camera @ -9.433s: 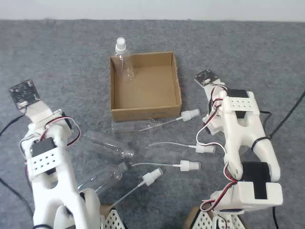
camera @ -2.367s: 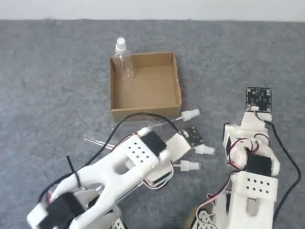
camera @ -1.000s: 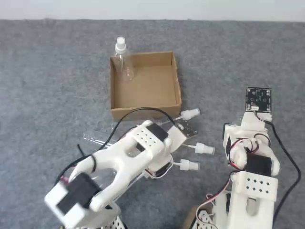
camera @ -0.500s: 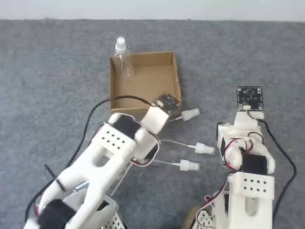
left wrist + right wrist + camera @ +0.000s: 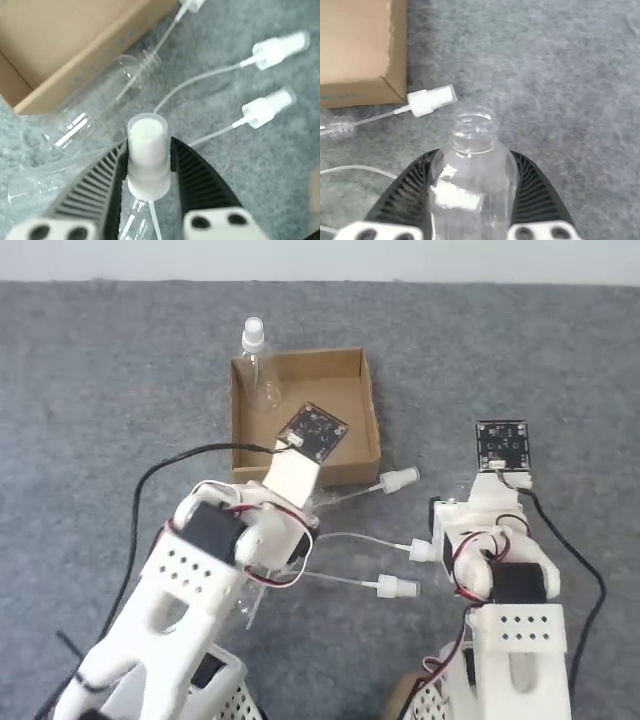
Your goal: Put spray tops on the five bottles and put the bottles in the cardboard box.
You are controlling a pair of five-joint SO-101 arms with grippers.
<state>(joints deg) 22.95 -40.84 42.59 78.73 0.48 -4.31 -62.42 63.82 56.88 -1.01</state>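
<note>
The left jaws are clamped on a spray top (image 5: 147, 142), lifted off the worktop (image 5: 100, 390) within the last second, its tube trailing. The right jaws grip an uncapped, empty bottle (image 5: 472, 150) upright and have edged towards nine o'clock, so joining the two looks next. The cardboard box (image 5: 372, 410), at twelve o'clock, holds one capped bottle (image 5: 262, 375) in its eleven o'clock corner.
</note>
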